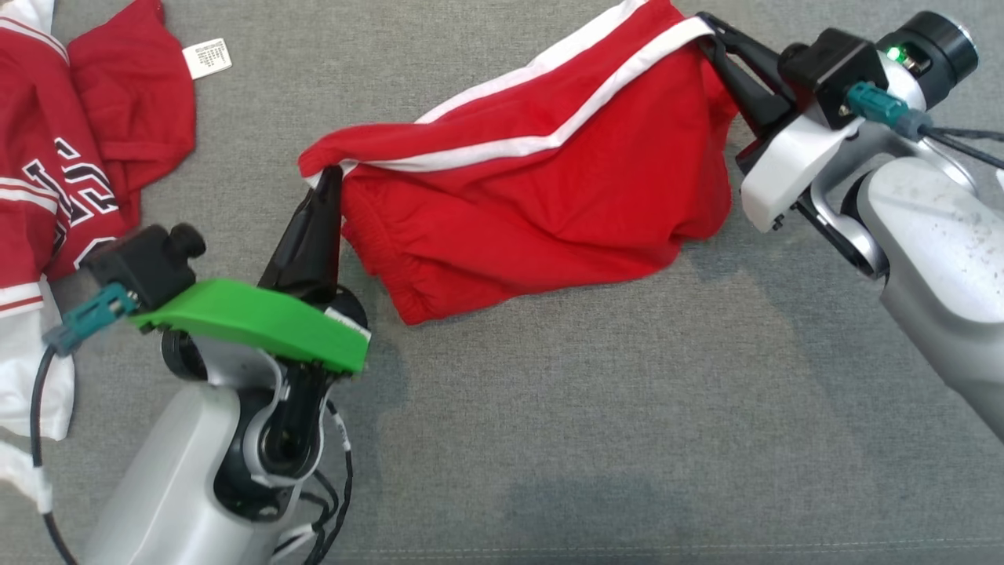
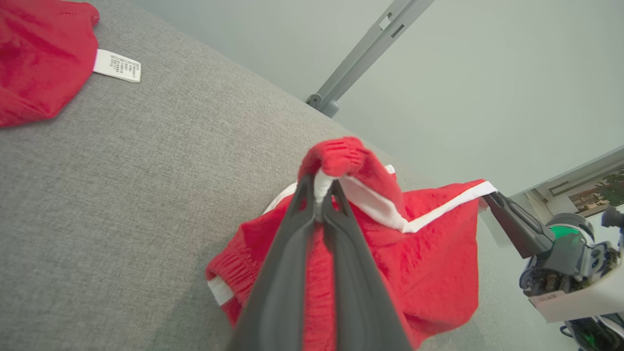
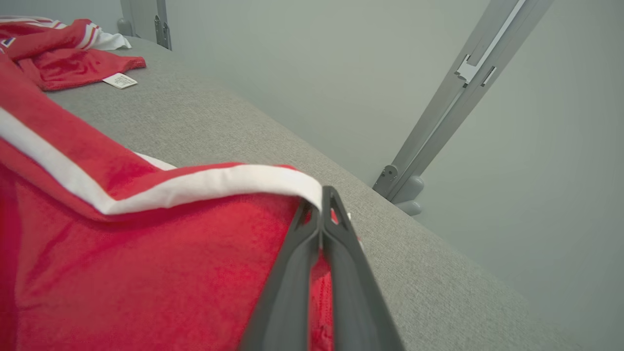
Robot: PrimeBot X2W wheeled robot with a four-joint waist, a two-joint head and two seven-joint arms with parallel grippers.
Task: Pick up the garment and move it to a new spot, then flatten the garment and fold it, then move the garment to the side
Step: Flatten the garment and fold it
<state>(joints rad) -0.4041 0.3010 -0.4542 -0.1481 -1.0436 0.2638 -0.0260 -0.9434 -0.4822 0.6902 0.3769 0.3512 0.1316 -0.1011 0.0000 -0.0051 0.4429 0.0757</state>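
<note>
The garment [image 1: 549, 188] is a pair of red shorts with white side stripes, stretched between both grippers above the grey cloth surface, its lower part sagging onto it. My left gripper [image 1: 331, 176] is shut on the left corner of the garment [image 2: 419, 263], pinching the white-trimmed edge; the same left gripper [image 2: 319, 187] shows fabric bunched over its tips. My right gripper [image 1: 710, 27] is shut on the garment's far right corner. In the right wrist view the right gripper [image 3: 322, 202] clamps the white stripe of the garment [image 3: 122, 263].
A second red and white garment [image 1: 70, 157] with a white label [image 1: 208, 59] lies at the far left of the grey surface [image 1: 588, 408]. Beyond the surface's far edge stand a pale wall and a grey metal post [image 3: 458, 92].
</note>
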